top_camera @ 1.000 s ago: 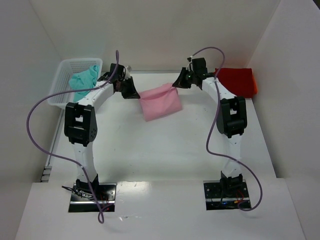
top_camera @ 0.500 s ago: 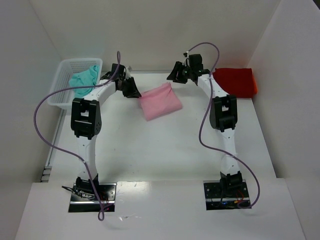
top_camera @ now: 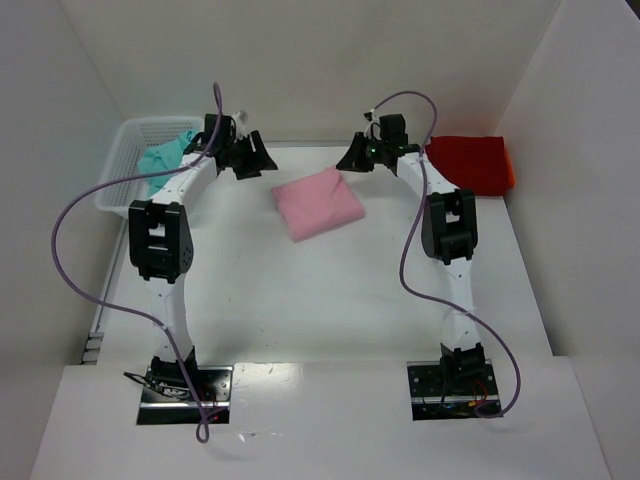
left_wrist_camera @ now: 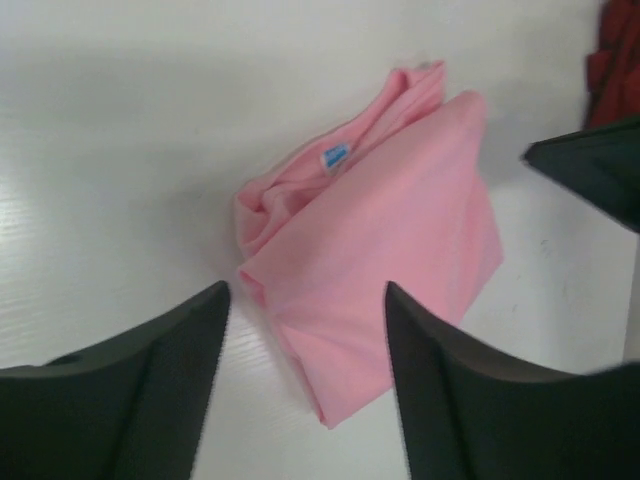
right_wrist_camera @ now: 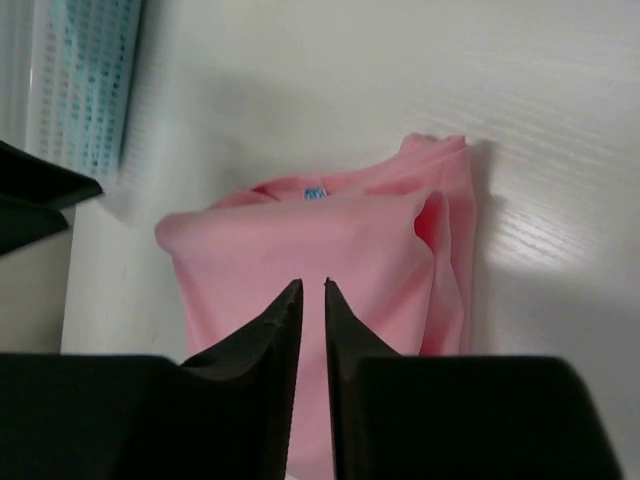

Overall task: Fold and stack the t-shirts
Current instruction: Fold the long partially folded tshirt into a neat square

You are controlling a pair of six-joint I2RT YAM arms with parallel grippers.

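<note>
Left tool [left_wrist_camera: 305, 290]: fingers spread wide with nothing between them; it sits off the far-left corner of the pink shirt, apart from the cloth.
Right tool [right_wrist_camera: 311, 284]: fingers almost pressed together, leaving only a thin slit with nothing in it; it sits off the shirt's far-right corner, also apart from it.
Pink shirt [top_camera: 318, 203]: folded into a rough rectangle, lying skewed on the worktop [top_camera: 300, 300] between the two tools; a blue tag [left_wrist_camera: 335, 155] shows at its bunched edge.
Red shirt [top_camera: 472, 163]: folded, at the far right of the worktop, well apart from the pink one.
Teal shirt [top_camera: 160, 160]: crumpled inside the basket [top_camera: 120, 185], far left.
</note>
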